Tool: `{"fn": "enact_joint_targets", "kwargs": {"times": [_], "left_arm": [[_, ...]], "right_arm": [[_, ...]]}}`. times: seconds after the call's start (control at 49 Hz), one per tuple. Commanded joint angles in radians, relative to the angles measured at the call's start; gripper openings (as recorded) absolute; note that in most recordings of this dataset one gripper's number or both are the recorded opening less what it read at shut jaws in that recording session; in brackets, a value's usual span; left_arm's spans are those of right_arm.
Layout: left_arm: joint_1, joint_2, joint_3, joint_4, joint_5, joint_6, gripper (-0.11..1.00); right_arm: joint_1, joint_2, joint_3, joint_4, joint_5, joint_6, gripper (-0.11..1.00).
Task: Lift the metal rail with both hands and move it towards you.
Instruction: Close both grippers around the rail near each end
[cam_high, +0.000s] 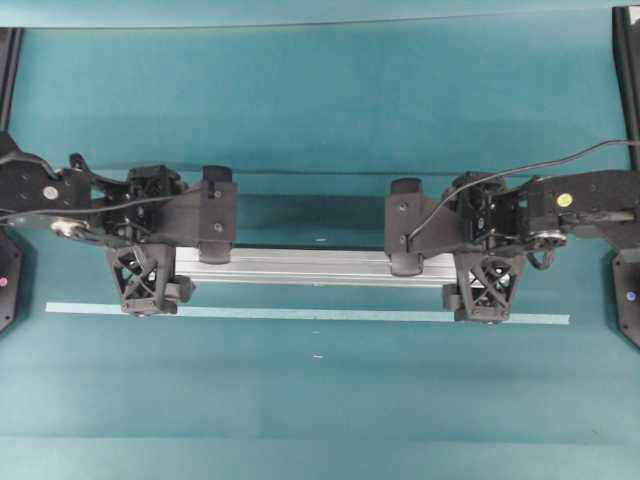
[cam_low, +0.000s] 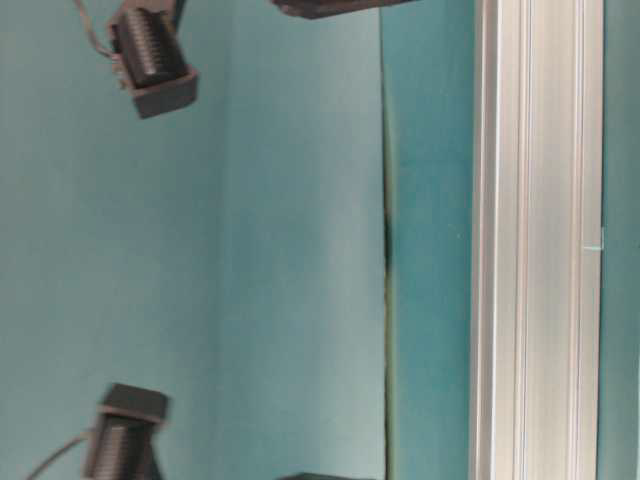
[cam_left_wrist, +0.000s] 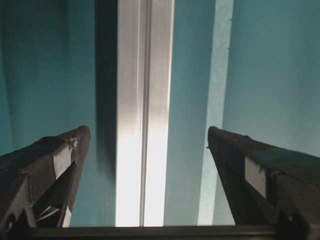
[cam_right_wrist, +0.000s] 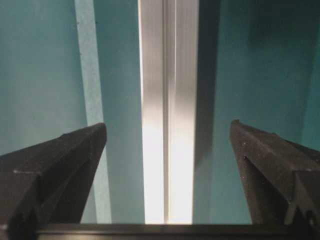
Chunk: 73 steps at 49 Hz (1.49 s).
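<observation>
- metal rail: long straight silver aluminium bar, lengthwise grooves, bright glare on top face in both wrist views; runs left-right across the middle of the teal table in overhead view
- rail lies flat on the table, parallel to and just beside a thin pale-green tape strip, which sits on the near side of it; the two are apart, not touching
- table-level view: rail shows as a pale grooved band running top to bottom at right, blurred dark arm parts at left edge corners
- left gripper: over the rail's left end, jaws spread wide, holding nothing
- left wrist view: rail runs straight down the gap between the two black fingers, clear space on both sides, no contact; tape strip lies by the right finger
- right gripper: over the rail's right end, jaws spread wide too, nothing gripped
- right wrist view: rail centred between the fingers, gaps on both sides; tape strip near left finger
- both rail ends are hidden under the grippers in overhead view; cannot tell how high the fingertips are above the table
</observation>
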<state>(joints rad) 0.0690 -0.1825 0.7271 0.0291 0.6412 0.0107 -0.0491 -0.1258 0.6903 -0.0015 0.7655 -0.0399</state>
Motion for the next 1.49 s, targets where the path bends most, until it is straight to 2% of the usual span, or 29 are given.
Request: {"fn": "enact_joint_targets", "kwargs": {"times": [0.0, 0.245, 0.408, 0.94, 1.185, 1.287, 1.471], "left_arm": [[0.0, 0.009, 0.012, 0.003, -0.031, -0.003, 0.98], [0.025, 0.054, 0.054, 0.003, -0.132, -0.003, 0.98], [0.028, 0.1, 0.054, 0.002, -0.156, -0.003, 0.98], [0.028, 0.132, 0.067, 0.003, -0.186, -0.008, 0.97], [0.026, 0.135, 0.101, 0.002, -0.195, -0.083, 0.92], [0.025, 0.13, 0.121, 0.003, -0.23, -0.112, 0.78], [0.02, 0.132, 0.123, 0.002, -0.264, -0.107, 0.41]], "right_arm": [[0.002, 0.014, 0.012, 0.003, -0.037, 0.0, 0.99], [0.002, 0.057, 0.077, 0.003, -0.156, 0.002, 0.99], [0.002, 0.081, 0.094, 0.003, -0.215, 0.002, 0.99], [0.0, 0.106, 0.095, 0.005, -0.235, 0.003, 0.99], [-0.005, 0.106, 0.095, 0.005, -0.239, 0.003, 0.97], [-0.008, 0.109, 0.094, 0.005, -0.238, 0.0, 0.87], [-0.006, 0.115, 0.094, 0.005, -0.235, 0.0, 0.42]]}}
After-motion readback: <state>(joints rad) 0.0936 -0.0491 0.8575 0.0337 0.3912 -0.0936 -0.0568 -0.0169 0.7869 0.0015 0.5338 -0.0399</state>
